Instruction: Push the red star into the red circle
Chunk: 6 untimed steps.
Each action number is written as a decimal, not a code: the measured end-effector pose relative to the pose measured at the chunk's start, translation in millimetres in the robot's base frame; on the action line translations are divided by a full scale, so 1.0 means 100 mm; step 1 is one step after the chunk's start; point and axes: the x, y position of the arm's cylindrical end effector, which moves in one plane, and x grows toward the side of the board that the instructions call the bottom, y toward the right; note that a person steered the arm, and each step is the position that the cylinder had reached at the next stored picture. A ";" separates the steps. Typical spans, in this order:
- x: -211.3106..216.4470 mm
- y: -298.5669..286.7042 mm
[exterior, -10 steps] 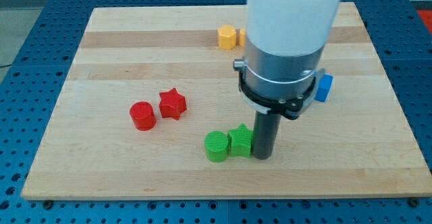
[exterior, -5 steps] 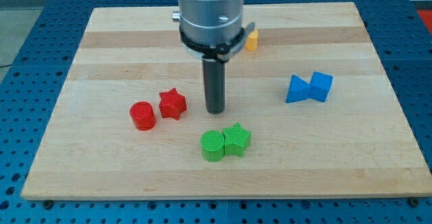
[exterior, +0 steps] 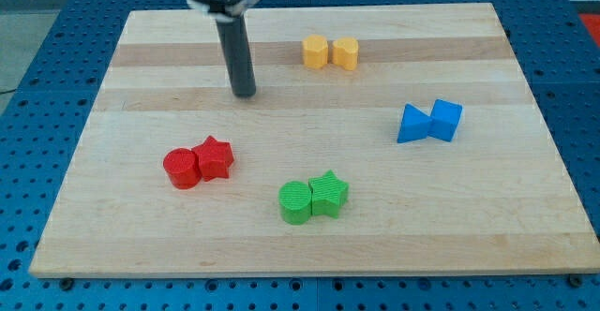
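The red star (exterior: 215, 157) lies left of the board's middle, touching the red circle (exterior: 181, 169) on its left side. My tip (exterior: 245, 94) stands above and a little right of the red pair, well apart from both. It touches no block.
A green circle (exterior: 295, 202) and green star (exterior: 329, 194) touch each other near the view's bottom. Two blue blocks (exterior: 429, 122) sit at the right. Two yellow blocks (exterior: 330, 52) sit near the top. The wooden board (exterior: 506, 208) ends at blue perforated table.
My tip has gone from beside the green star up and left past the red star. The red star and red circle slid left and down and now touch.
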 end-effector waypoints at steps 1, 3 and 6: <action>-0.48 0.26; -0.67 0.84; -1.54 2.04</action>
